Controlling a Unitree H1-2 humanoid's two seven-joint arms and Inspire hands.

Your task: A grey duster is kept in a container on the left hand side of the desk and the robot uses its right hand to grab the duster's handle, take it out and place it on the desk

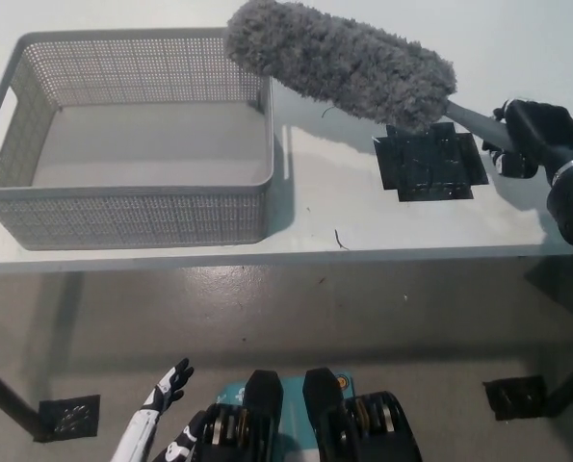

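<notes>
Aloft, grey duster (339, 69) in right hand (529, 135)

The scene is seen through one camera mounted on the robot's head and directed steeply downward. The white surface (411, 231) is framed across the upper half at middling range, its near edge running almost level through the middle. The container (122, 217) is shown at upper left, the duster (344, 63) near the top edge. The floor (363, 318) is taken in below, with the left robot hand (170, 381) at lower left and the right robot hand (532, 135) at the right border.
</notes>
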